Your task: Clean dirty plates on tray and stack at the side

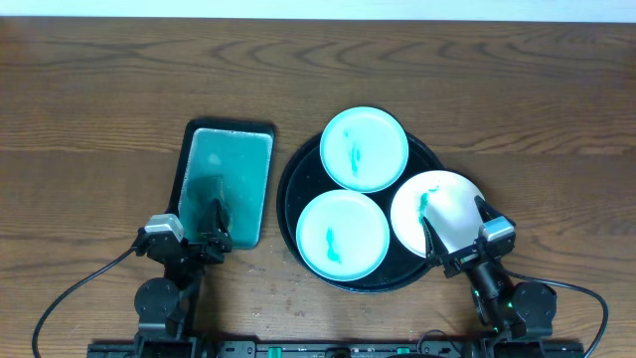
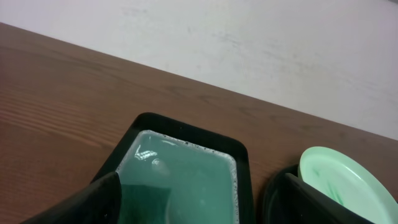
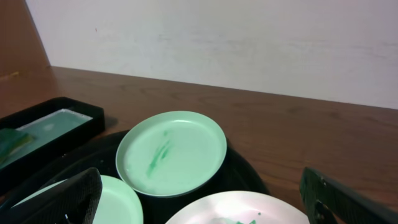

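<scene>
**Teal smears on white, jaws spread wide**

A far plate (image 1: pixel 364 149) and a near-left plate (image 1: pixel 343 234) are laid side by side within the rim of the black tray (image 1: pixel 296 185), each marked with teal streaks. A third one, the right plate (image 1: pixel 437 204), is smeared too and is left overhanging the tray's right edge. The right gripper (image 1: pixel 459 224) is held over that plate's near side, jaws spread wide. The left gripper (image 1: pixel 216 221) is held apart as well, over the near end of a dish (image 1: pixel 238 159) of teal liquid just beside the tray.
</scene>
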Robot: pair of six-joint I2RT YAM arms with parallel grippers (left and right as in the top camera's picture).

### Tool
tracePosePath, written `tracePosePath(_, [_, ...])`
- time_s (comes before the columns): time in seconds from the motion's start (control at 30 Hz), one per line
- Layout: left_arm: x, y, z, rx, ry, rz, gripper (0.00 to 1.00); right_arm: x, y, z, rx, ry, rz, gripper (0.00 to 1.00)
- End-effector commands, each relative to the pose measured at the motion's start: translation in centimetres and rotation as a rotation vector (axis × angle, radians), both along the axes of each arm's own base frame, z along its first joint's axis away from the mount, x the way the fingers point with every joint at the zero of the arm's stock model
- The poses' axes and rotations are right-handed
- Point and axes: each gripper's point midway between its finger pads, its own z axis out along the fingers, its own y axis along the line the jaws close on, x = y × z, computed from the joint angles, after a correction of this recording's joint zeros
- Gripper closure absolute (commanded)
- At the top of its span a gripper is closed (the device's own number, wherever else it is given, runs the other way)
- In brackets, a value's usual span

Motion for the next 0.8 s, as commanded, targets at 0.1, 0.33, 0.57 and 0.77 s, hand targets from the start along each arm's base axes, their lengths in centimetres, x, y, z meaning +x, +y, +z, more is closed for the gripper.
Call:
tracePosePath(0.1, [-0.1,0.1,-1.4,0.020,0.045,0.002,0.19,0.1,-0.5,-0.1,0.006,0.004,-0.022,0.01])
tracePosePath(0.33, [-0.1,0.0,-1.4,0.018,0.045,-0.003,0.19,0.1,-0.5,0.1,0.006,-0.004,-0.022,0.01])
tracePosePath(0.57, [-0.1,-0.4,-0.8,-0.026,0.022,-0.017,0.19,0.0,-0.2,1.8,0.009,-0.076,-0.003,0.01])
tracePosePath(0.77, [-0.5,-0.6,7.1,-0.042,-0.232,-0.034,0.19,-0.3,0.1,3.7,0.009,-0.129,0.015,0.01])
